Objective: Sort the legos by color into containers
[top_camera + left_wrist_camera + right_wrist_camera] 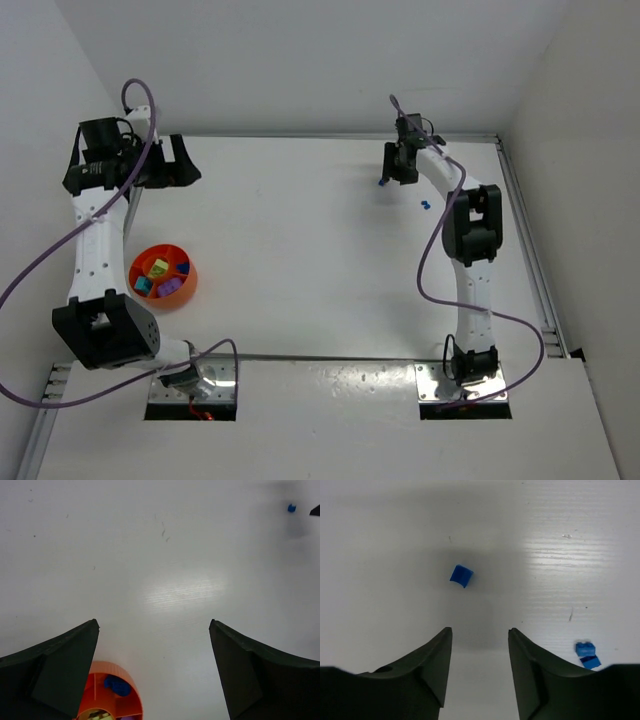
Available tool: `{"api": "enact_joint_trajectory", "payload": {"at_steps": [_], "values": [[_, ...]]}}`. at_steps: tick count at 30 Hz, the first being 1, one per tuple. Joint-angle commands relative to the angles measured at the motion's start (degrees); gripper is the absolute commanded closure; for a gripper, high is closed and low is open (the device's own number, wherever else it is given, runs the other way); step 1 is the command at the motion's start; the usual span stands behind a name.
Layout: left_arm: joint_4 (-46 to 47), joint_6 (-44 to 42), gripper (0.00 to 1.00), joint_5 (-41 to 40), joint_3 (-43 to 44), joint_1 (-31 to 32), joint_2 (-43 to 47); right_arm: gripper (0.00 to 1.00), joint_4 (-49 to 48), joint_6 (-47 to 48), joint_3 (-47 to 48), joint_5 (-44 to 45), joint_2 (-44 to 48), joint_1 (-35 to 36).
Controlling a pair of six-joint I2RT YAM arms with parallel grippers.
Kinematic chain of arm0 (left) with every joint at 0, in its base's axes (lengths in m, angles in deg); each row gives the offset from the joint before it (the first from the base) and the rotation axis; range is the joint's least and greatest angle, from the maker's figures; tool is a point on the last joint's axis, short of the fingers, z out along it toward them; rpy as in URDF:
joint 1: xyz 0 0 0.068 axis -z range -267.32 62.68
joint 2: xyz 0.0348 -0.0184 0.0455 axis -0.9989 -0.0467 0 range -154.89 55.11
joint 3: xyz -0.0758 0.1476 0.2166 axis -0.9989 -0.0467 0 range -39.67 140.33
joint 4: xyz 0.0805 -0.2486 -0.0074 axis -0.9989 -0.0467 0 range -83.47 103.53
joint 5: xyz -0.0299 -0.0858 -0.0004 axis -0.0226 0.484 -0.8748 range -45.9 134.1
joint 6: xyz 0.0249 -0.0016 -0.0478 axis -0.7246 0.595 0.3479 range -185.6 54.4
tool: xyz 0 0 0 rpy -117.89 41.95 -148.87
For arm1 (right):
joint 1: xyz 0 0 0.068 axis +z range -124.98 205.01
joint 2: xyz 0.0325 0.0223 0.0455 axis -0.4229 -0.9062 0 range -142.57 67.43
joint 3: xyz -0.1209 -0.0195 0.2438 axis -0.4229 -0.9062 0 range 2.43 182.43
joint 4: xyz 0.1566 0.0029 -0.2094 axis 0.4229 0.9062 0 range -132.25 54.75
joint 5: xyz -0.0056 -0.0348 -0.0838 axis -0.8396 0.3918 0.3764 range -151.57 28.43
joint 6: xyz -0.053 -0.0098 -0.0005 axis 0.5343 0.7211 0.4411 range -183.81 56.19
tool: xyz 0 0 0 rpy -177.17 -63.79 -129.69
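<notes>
The orange bowl (188, 290) sits at the left beside the left arm and holds yellow, cyan, purple and blue bits in its divided sections. My left gripper (190, 163) is open and empty at the far left, well away from the bowl. In the left wrist view the left gripper (153, 625) shows the bowl (134, 695) with a blue brick (117, 685) inside. My right gripper (400, 178) is open, hovering just short of a blue brick (381, 183). In the right wrist view the right gripper (480, 630) has that brick (461, 575) ahead of its fingertips.
Two more blue bricks (585, 648) lie together to the right of the right gripper and also show in the top view (425, 205). A metal rail (530, 260) runs along the table's right edge. White walls close in at the far side.
</notes>
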Motion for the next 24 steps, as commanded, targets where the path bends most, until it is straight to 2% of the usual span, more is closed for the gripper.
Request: {"api": "enact_joint_trajectory", "payload": {"at_steps": [1,5,7,21,24], "values": [[6.97,8.51,0.01,-4.02,-1.22,0.26,3.51,0.49,-3.49,-9.77,-0.22,7.42,1.52,2.05],[7.60,15.46,0.01,-10.26,-2.44,0.26,3.51,0.39,-3.50,-12.41,1.86,11.19,-0.49,3.46],[8.12,16.96,0.01,-12.81,-2.45,0.26,2.98,0.38,-3.50,-13.90,2.58,12.60,-1.55,4.95],[8.65,18.20,0.01,-13.27,-3.59,0.26,3.51,0.38,-3.50,-19.35,6.10,20.16,-8.23,6.10],[8.65,18.72,0.01,-13.26,-3.59,0.26,3.51,0.41,-3.50,-19.89,6.10,21.31,-9.29,6.10]]}}
